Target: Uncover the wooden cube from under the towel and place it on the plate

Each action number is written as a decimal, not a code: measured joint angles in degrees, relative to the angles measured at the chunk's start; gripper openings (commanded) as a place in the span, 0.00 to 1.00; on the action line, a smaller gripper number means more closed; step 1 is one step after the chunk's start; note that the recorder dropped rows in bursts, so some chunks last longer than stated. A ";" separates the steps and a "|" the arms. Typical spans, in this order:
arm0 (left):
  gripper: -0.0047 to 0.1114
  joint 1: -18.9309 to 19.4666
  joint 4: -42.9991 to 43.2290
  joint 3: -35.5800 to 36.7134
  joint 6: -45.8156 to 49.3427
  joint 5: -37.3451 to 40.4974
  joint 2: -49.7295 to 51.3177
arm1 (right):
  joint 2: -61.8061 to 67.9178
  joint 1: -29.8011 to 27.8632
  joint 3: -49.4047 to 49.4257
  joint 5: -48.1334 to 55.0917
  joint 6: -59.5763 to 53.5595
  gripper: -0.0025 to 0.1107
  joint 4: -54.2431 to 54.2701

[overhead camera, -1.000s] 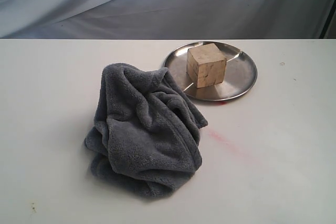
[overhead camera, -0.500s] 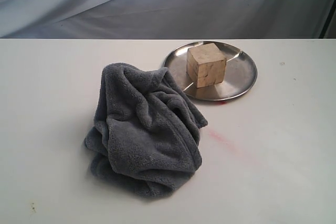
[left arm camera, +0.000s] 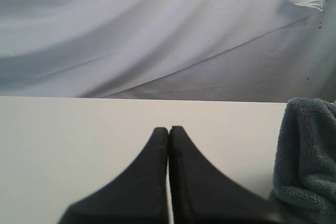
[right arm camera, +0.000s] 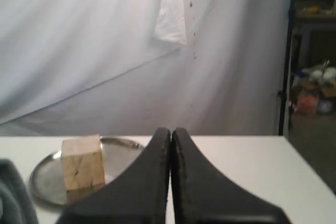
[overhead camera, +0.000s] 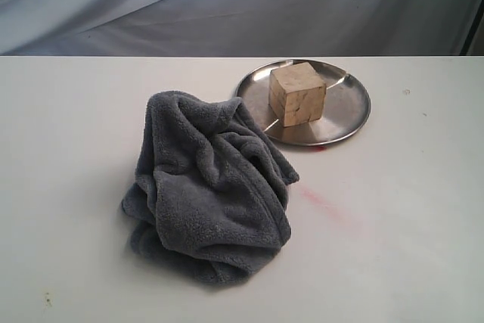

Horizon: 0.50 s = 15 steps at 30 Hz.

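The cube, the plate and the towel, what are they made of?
The cube looks like pale, matte wood: mottled tan faces. The plate seems polished metal: silvery, reflecting the cube. The towel looks like soft fleece, nubby and thick; which fibre, I can't tell.

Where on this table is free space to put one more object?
Free: the table left of the towel, and the patch right of the towel, before the plate. Crowded: where towel meets plate rim; the wooden cube sits on the plate.
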 measured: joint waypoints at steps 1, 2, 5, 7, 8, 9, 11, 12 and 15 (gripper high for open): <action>0.05 0.00 0.00 0.00 0.00 0.00 0.00 | 0.00 0.12 1.54 -0.71 0.00 0.02 1.00; 0.05 0.00 0.00 0.00 0.00 0.00 0.00 | 0.00 0.15 3.06 -1.57 0.00 0.02 2.27; 0.05 0.00 0.00 0.00 0.00 0.00 0.00 | 0.00 0.15 7.66 -5.57 0.00 0.02 5.17; 0.05 0.00 0.00 0.00 0.00 0.00 0.00 | 0.00 0.15 10.27 -9.31 -0.22 0.02 5.41; 0.05 0.00 0.00 0.00 0.00 0.00 0.00 | 0.00 0.15 11.62 -11.86 -0.99 0.02 5.45; 0.05 0.00 0.00 0.00 0.00 0.00 0.00 | 0.00 0.15 11.93 -13.17 -1.68 0.02 5.54; 0.05 0.00 0.00 0.00 0.00 0.00 0.00 | 0.00 0.15 12.07 -15.58 -3.21 0.02 5.54; 0.05 0.00 0.00 0.00 0.00 0.00 0.00 | 0.00 0.15 12.07 -16.01 -3.75 0.02 5.54; 0.05 0.00 0.00 0.00 0.00 0.00 0.00 | 0.00 0.15 12.07 -16.31 -4.57 0.02 5.54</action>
